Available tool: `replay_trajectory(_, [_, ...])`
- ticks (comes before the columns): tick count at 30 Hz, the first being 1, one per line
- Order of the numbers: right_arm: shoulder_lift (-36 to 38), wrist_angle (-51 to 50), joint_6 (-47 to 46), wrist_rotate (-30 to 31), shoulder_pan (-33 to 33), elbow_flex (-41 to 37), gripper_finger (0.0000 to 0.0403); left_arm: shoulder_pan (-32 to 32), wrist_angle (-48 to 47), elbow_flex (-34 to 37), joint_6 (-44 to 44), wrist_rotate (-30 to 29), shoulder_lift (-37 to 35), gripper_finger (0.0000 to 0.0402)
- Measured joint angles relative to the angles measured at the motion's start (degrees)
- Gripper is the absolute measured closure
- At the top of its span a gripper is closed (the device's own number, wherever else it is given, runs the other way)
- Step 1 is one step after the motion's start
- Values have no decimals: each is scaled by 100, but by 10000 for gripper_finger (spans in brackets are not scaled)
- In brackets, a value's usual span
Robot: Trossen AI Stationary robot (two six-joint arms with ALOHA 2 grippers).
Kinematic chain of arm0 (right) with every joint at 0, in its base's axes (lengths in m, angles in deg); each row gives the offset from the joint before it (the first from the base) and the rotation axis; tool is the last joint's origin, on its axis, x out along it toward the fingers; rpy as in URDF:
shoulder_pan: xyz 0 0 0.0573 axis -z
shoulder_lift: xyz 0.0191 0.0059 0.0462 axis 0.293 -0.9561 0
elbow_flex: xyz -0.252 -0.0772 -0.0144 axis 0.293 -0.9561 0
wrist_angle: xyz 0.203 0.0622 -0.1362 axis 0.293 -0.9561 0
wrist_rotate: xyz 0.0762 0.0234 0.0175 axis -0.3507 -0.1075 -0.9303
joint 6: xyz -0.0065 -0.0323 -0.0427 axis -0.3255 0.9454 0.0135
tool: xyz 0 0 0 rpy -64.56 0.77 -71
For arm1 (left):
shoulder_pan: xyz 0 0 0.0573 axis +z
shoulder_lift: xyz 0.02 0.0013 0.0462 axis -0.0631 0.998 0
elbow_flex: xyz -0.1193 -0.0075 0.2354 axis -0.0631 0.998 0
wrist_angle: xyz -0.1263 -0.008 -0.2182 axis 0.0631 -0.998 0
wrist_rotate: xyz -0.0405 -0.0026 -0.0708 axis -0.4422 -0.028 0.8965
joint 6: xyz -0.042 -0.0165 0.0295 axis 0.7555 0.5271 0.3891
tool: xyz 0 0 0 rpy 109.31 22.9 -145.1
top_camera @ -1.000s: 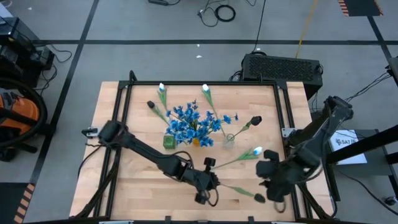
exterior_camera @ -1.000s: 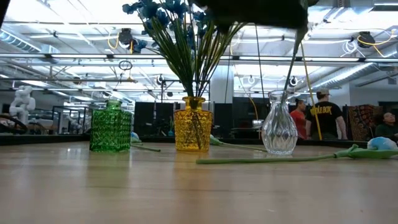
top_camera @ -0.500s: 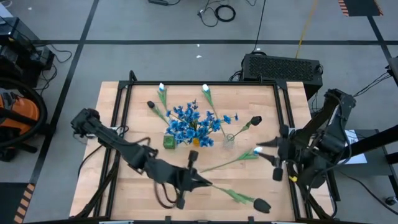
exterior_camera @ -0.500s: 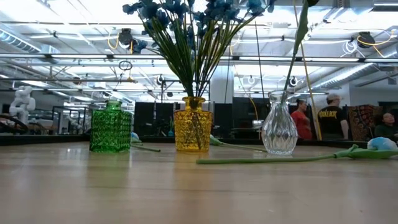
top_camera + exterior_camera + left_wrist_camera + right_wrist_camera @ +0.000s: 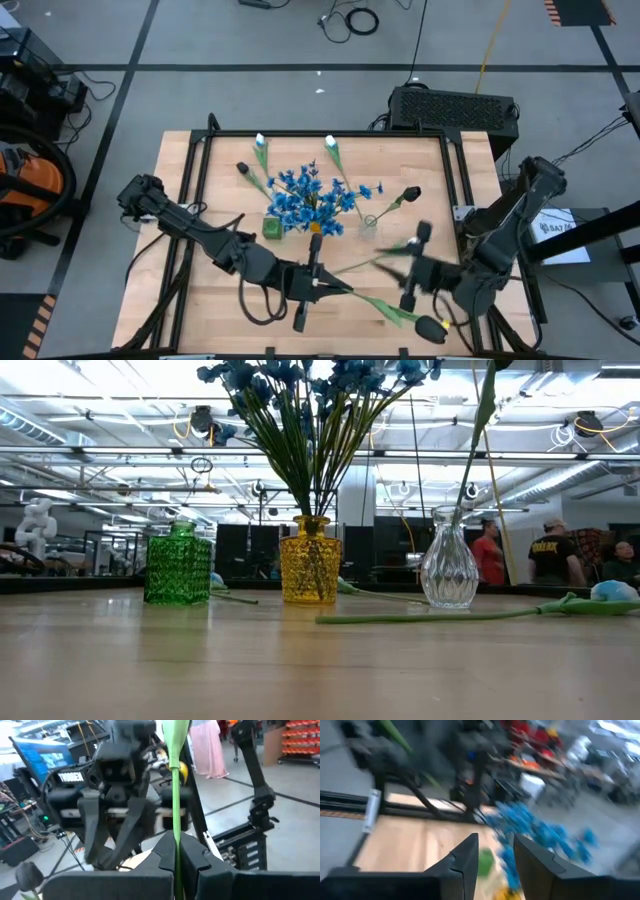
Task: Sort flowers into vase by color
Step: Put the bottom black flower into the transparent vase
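My left gripper (image 5: 328, 288) is shut on the green stem of a dark-budded flower (image 5: 385, 310) above the table's near middle. Its bud (image 5: 436, 328) points to the near right. My right gripper (image 5: 405, 268) hangs open just right of it, facing it, with nothing between its fingers (image 5: 495, 855). Blue flowers (image 5: 305, 198) stand in the yellow vase (image 5: 310, 570). One dark-budded flower (image 5: 408, 194) stands in the clear vase (image 5: 448, 572). The green vase (image 5: 178, 568) holds none. A white tulip (image 5: 612, 592) lies flat on the table. My left gripper pinches the flower's thin green stem (image 5: 175, 837) between its two fingers, which reach level from the table's left. Beyond them the stem runs on toward the near right, leaf and bud ahead. The flower is lifted clear of the table.
Two white tulips (image 5: 260, 143) (image 5: 331, 145) and a dark-budded flower (image 5: 243, 170) lie at the table's far side. The three vases stand in a row at mid-table. People move about in the room beyond the far edge. The wood at the near left is bare.
My left gripper has risen from the table with the flower and tipped up to level; the flower has come clear of the table, its bud swinging toward the near right. My right gripper has turned and swung toward the table's left, close to the held flower.
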Motion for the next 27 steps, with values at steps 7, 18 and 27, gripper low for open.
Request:
replay_trajectory(7, [-278, 2588, 2088, -2091, 176, 0, 309, 157, 43, 0, 299, 730, 19, 397])
replay_trajectory(18, [-402, 3058, 2366, -2842, 401, 2, 357, 338, 2159, 838, 260, 985, 20, 396])
replay_trajectory(27, [-439, 2986, 2099, -3108, 641, 2, 391, 580, 2543, 1128, 286, 1226, 20, 396])
